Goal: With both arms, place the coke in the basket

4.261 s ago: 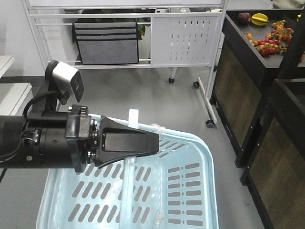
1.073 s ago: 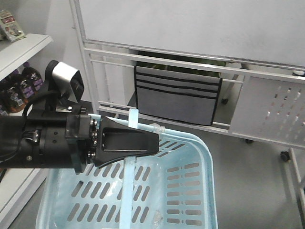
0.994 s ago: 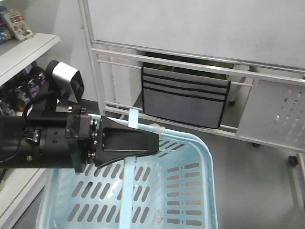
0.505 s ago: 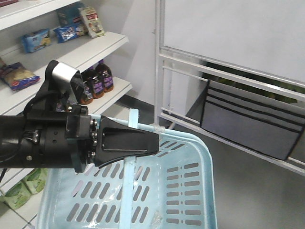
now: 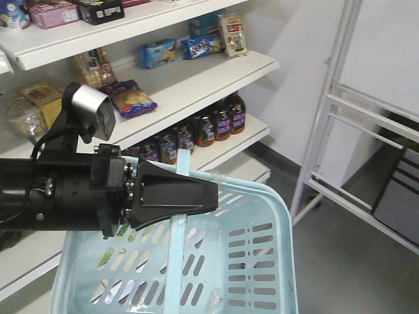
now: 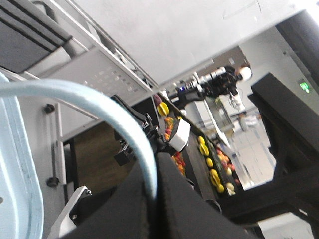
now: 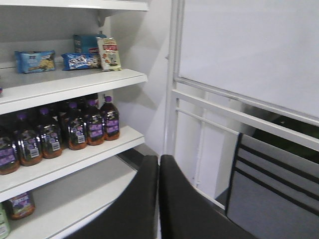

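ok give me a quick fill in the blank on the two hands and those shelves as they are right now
1. The black left hand is shut on the flat swing ___ of the light blue slotted plastic basket.
2. The black right hand is ___, fingers together, holding nothing.
3. The dark bottles with purple labels stand one shelf ___ the blue snack packets.
Missing words: handle; shut; below.
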Available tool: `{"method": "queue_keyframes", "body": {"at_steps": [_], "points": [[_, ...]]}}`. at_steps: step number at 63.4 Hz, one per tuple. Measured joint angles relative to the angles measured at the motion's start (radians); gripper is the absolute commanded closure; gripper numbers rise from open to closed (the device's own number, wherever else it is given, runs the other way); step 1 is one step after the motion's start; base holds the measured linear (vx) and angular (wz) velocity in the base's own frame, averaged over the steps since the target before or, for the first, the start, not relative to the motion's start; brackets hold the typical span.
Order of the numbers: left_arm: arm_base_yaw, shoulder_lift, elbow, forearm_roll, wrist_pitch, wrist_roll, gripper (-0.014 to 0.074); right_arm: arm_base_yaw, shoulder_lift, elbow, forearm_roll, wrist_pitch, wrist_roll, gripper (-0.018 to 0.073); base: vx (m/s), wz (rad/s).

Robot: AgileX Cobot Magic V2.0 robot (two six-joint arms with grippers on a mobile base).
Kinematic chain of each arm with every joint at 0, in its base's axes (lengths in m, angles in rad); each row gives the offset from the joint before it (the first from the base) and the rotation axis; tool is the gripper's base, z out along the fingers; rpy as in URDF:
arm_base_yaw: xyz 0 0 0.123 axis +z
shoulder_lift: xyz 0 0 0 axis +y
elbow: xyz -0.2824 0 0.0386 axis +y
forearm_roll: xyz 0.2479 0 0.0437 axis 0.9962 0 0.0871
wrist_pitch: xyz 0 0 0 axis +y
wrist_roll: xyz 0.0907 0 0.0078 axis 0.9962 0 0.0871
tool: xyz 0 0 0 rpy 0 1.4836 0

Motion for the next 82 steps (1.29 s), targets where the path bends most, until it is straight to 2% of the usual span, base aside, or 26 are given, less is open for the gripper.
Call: {"method": "queue_keyframes", "body": {"at_steps": [82], "points": [[0.000, 0.000, 0.000, 0.000, 0.000, 0.000, 0.0603, 0.000, 0.000, 0.000, 0.000, 0.000, 0.000, 0.0561, 0.12, 0.53]]}}
